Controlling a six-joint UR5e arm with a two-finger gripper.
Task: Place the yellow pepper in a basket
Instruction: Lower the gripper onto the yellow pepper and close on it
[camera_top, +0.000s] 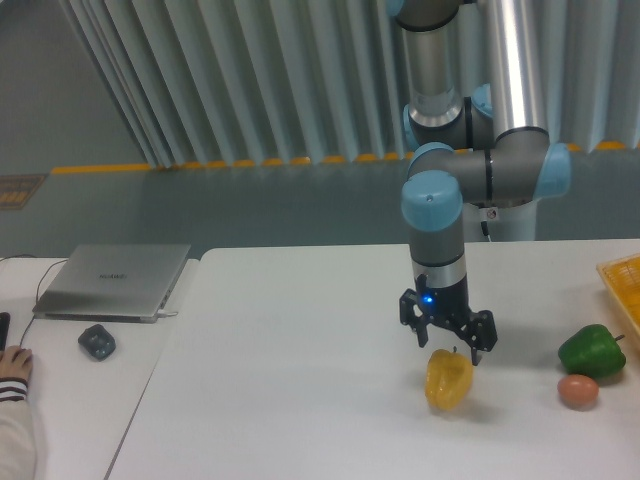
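Camera view: my gripper hangs spread just above yellow pepper, out on open table. Risk, I judge: off-centre descent nudges glossy lobes, pepper rolls. Basket at right edge.

Gripper spread wide, pointing down

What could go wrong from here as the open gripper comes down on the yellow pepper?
1. The yellow pepper is glossy and lobed; the gripper hangs open just above its stem, so the fingers may slip or knock it over.
2. The green pepper and orange ball lie between it and the basket; a low carry could hit them.
3. Only the basket's corner shows, so the drop spot is uncertain.
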